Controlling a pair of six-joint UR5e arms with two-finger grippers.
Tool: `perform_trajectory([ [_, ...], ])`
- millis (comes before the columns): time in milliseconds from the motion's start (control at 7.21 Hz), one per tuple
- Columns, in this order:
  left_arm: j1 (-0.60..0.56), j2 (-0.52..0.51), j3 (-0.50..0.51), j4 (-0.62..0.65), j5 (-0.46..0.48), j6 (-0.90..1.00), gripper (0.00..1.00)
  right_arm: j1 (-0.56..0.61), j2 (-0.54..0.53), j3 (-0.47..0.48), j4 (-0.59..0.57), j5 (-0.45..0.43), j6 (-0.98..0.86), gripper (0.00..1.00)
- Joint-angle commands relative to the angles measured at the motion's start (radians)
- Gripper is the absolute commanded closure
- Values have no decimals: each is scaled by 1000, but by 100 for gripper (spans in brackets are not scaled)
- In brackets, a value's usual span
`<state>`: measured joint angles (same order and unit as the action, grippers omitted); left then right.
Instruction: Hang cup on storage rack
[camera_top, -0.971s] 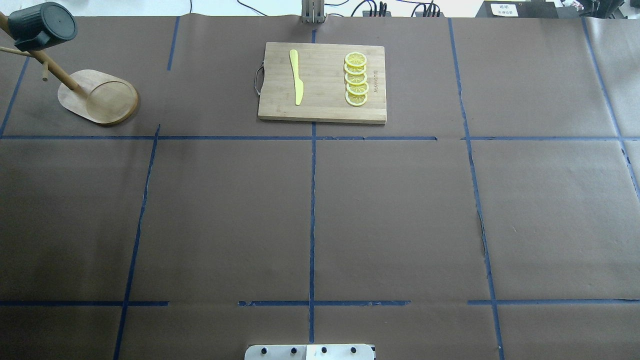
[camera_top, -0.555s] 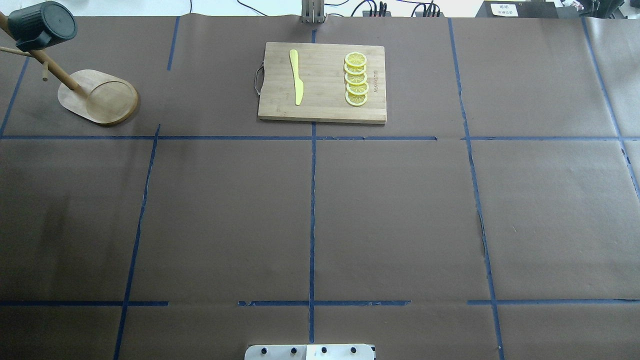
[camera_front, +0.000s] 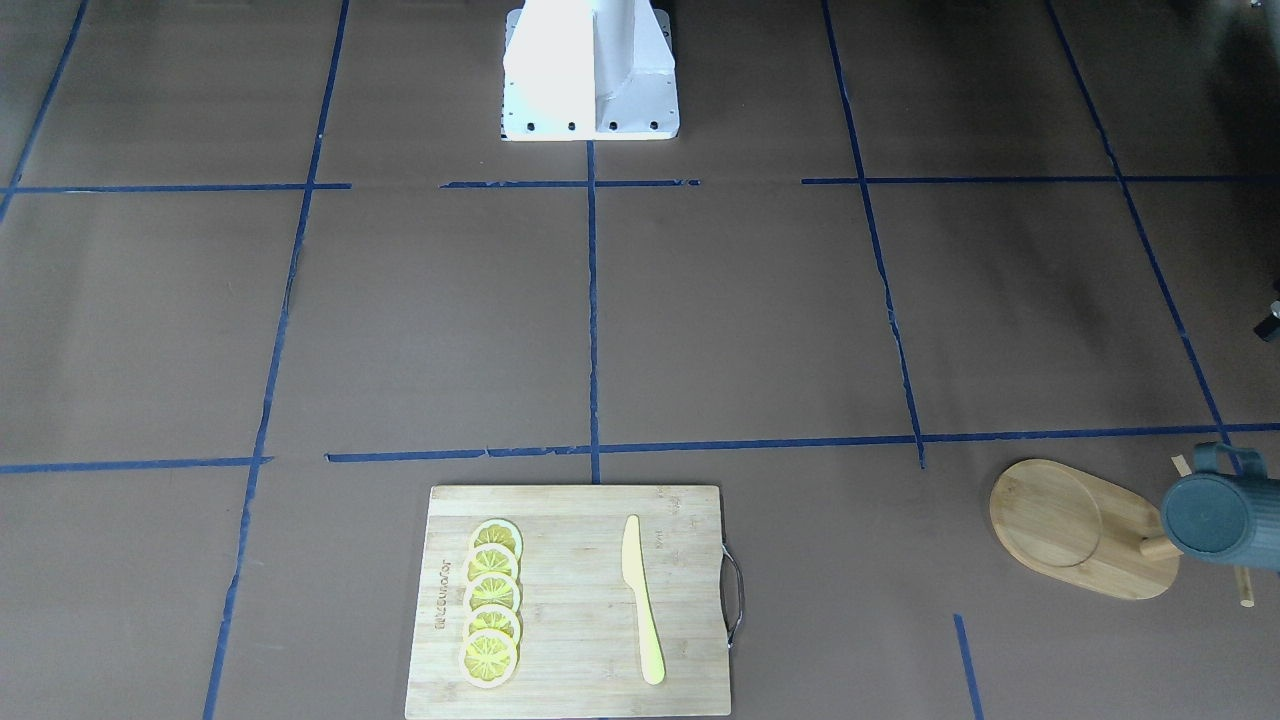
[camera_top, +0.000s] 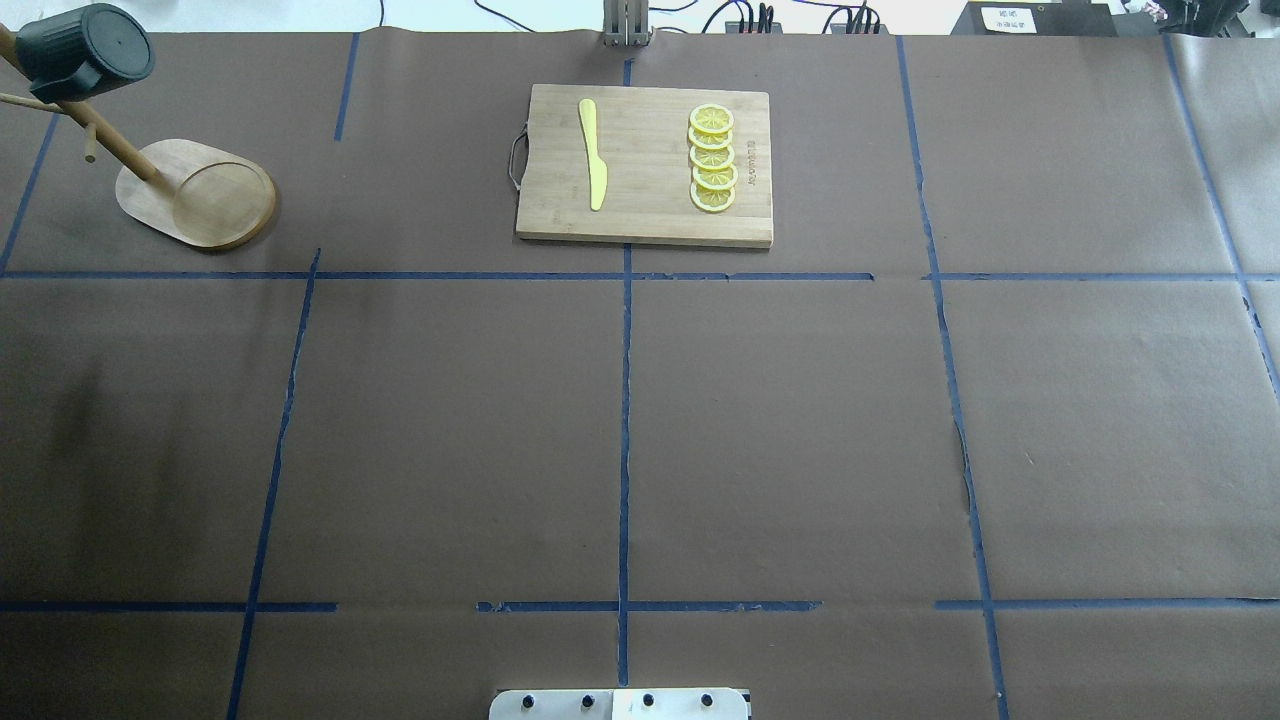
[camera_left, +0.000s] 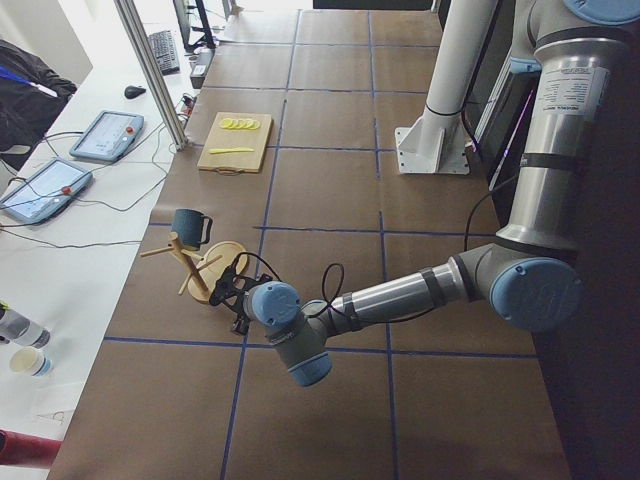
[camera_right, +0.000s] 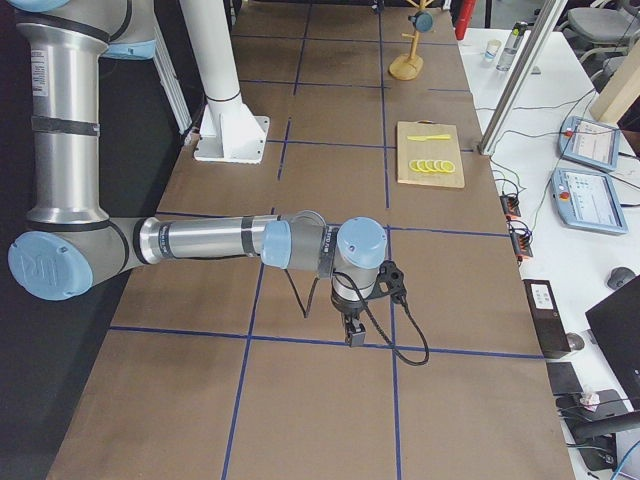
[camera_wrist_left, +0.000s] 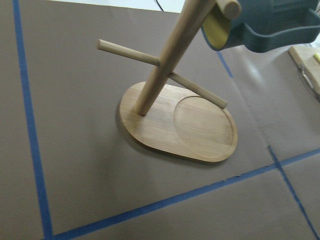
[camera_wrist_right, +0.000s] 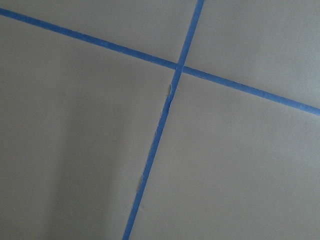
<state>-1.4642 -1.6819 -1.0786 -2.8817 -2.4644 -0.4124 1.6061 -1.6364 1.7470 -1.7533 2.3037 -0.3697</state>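
The dark teal-grey cup (camera_top: 85, 50) hangs with its mouth over a peg of the bamboo storage rack (camera_top: 195, 195) at the table's far left corner. It also shows in the front-facing view (camera_front: 1220, 515) and the left wrist view (camera_wrist_left: 265, 20), with its yellow inside toward the post (camera_wrist_left: 170, 55). My left gripper (camera_left: 232, 290) is near the rack's base (camera_left: 215, 270), apart from the cup; it is open. My right gripper (camera_right: 355, 335) hangs low over bare table; it is open too.
A bamboo cutting board (camera_top: 645, 165) with a yellow knife (camera_top: 592, 155) and several lemon slices (camera_top: 712, 160) lies at the far middle. The robot base (camera_front: 590, 70) stands at the near middle edge. Blue tape lines cross the brown paper.
The cup and rack have not moved. A faint shadow on the table's left side has shifted slightly.
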Motion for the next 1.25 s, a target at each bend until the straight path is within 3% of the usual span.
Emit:
perform_trajectory([
  [0, -16, -4, -9, 218, 140, 327, 0, 0, 0, 0, 0, -1, 0, 0],
  [139, -25, -8, -38, 346, 183, 440, 0, 0, 0, -1, 0, 0, 0, 0],
  [416, -68, -9, -176, 726, 220, 611, 0, 0, 0, -1, 0, -1, 0, 0],
  [694, -110, -51, -247, 1094, 200, 618, 0, 0, -2, -3, 0, -1, 0, 0],
  [832, -134, -58, -257, 1246, 103, 577, 0, 0, -3, -3, 0, -1, 0, 0],
  [1110, -148, 9, -349, 1351, 74, 535, 0, 0, -7, 0, 0, 0, 0, 0],
])
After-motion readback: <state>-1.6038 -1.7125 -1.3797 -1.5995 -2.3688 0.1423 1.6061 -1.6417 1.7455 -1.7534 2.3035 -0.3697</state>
